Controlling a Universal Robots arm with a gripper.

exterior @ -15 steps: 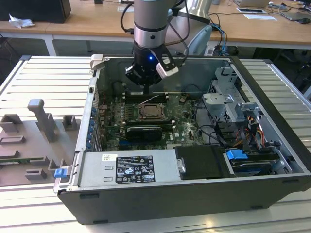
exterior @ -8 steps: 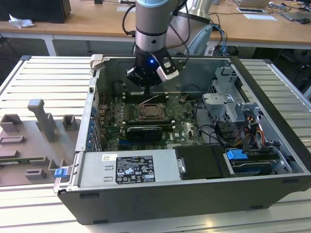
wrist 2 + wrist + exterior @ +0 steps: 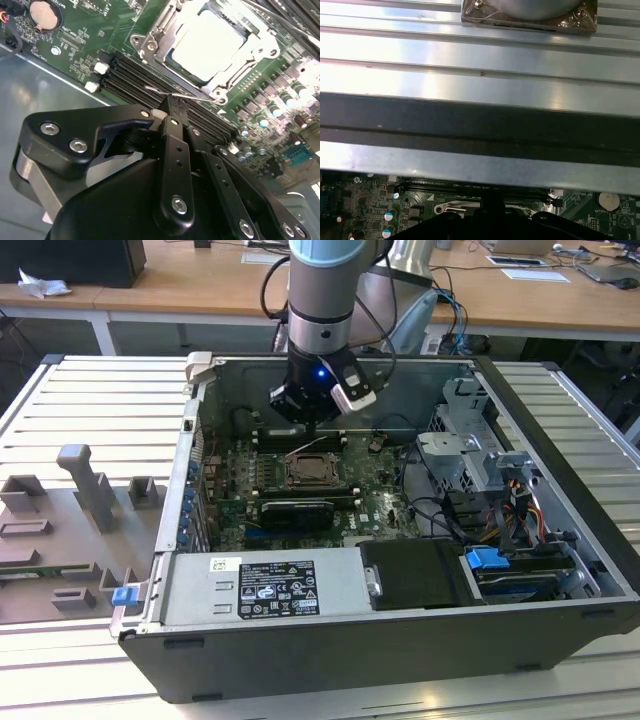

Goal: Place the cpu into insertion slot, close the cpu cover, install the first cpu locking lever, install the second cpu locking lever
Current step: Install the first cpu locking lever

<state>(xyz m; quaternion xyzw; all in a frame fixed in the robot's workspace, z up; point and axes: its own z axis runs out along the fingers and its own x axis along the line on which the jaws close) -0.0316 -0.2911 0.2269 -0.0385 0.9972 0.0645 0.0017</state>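
Green motherboard [image 3: 75,47], claw [image 3: 172,104] beside cpu cover [image 3: 169,27]

Your cpu [image 3: 207,45] lies in the insertion slot [image 3: 312,472], the cpu cover [image 3: 172,20] over its edges. The memory slots [image 3: 132,82] run beside that slot, under your gripper [image 3: 170,103].

The open computer case [image 3: 300,660] lies on a ribbed metal table [image 3: 90,400] at frame centre in the exterior view. A silver power supply [image 3: 265,585] occupies its lower left interior. The drive cage [image 3: 470,455] and coloured cables [image 3: 520,515] sit at the exterior view's right. A long black card [image 3: 297,512] lies across the board at centre. Grey fixtures [image 3: 90,485] stand on the table at the exterior view's left. Wooden desks [image 3: 200,290] run along the top edge. The second wrist view shows black memory slots [image 3: 135,82] and a coin cell battery [image 3: 44,14].
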